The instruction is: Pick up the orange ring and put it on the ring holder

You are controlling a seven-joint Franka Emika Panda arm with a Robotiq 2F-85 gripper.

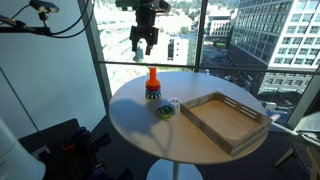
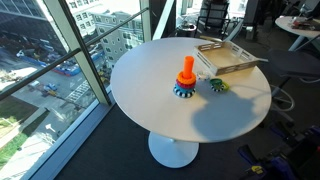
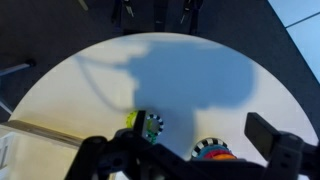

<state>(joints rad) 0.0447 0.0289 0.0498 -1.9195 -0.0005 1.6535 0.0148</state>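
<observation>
High above, fingers spread and empty, orange ring on ring holder, white table

Tabletop is showing a smooth, matt white surface. Tray near its edge is looking like pale, bare wood. Ring holder is reading as smooth, slightly glossy plastic. End effector is appearing matt black.

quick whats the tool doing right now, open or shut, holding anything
Tool: open, holding nothing.
</observation>
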